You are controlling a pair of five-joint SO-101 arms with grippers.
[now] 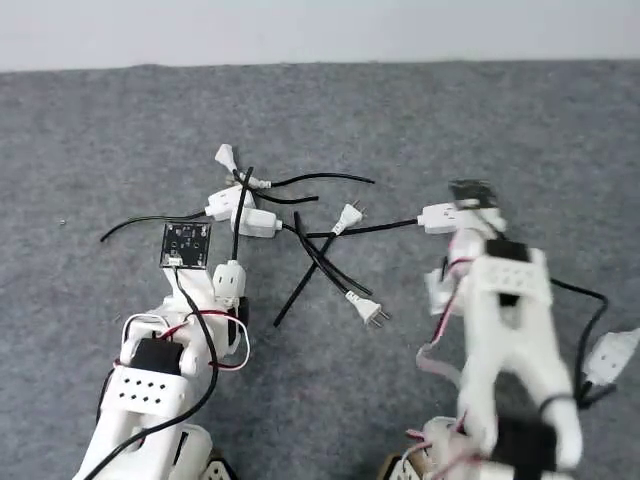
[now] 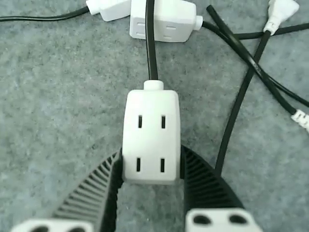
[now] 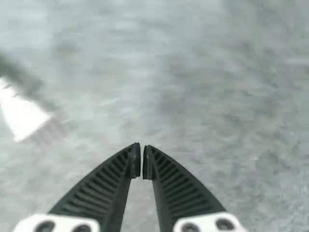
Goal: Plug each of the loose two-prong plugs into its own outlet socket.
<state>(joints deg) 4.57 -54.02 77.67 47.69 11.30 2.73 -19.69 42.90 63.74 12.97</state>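
The left gripper (image 2: 151, 164) is clamped on a white outlet socket (image 2: 151, 137). Its ribbed fingers (image 2: 104, 186) press the two long sides near the end away from the cord, and both pairs of slots face up, unobstructed. In the high view that socket (image 1: 228, 283) lies on the grey carpet (image 1: 520, 120) just ahead of the left arm. Its black cord (image 2: 151, 48) runs off toward twelve o'clock past a second outlet block (image 2: 164, 21). The right gripper (image 3: 141, 162) has its fingers together with nothing between them, low over bare carpet. From the held socket, one loose two-prong plug (image 1: 372, 312) lies at about four o'clock with its prongs pointing the same way, and another (image 1: 350, 215) lies at about two o'clock — both well apart from the socket and lying among black cords. The step in hand looks like bracing the socket while the other arm fetches a plug. To do it well, the left arm should hold the socket firm and flat so the slots do not tip. The right fingers must part and take a plug by its white body behind the prongs, not by the cord. The plug should then be turned so both blades line up with one slot pair — square on, since a skewed approach would likely shove the socket sideways in the grip.
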